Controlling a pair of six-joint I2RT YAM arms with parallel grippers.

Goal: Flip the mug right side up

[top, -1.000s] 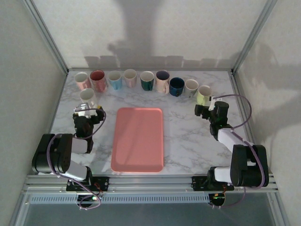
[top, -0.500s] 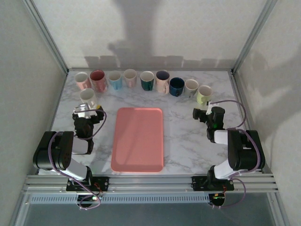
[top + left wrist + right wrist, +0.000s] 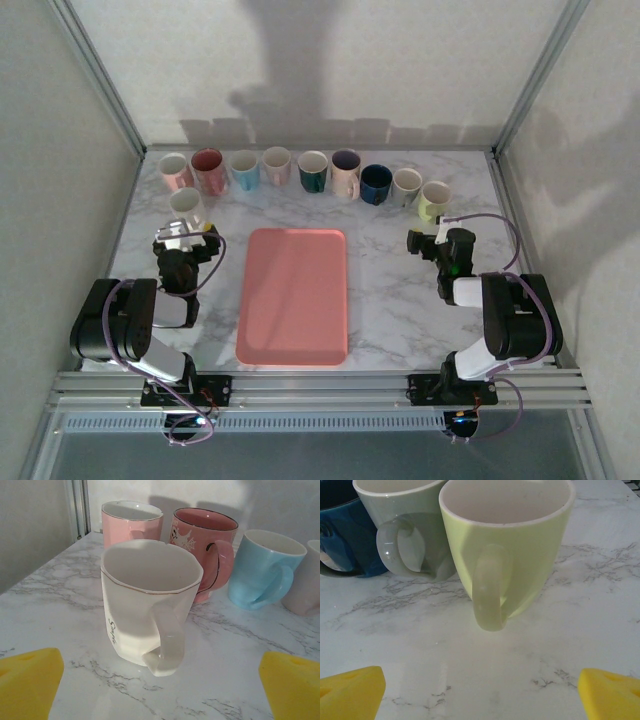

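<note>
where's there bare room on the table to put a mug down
The pink tray is bare. Open marble lies between the tray and the right arm, and a strip between the tray's far edge and the mug row. Crowded: the back row itself, and the far left corner around the white mug.

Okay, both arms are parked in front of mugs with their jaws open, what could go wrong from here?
1. The white mug stands just ahead of the pink mug and the rose mug; a push forward may knock them.
2. The green mug sits close beside the grey mug; wide jaws may clip it.
3. Both mugs already show open mouths up, so a flip would upend them.
</note>
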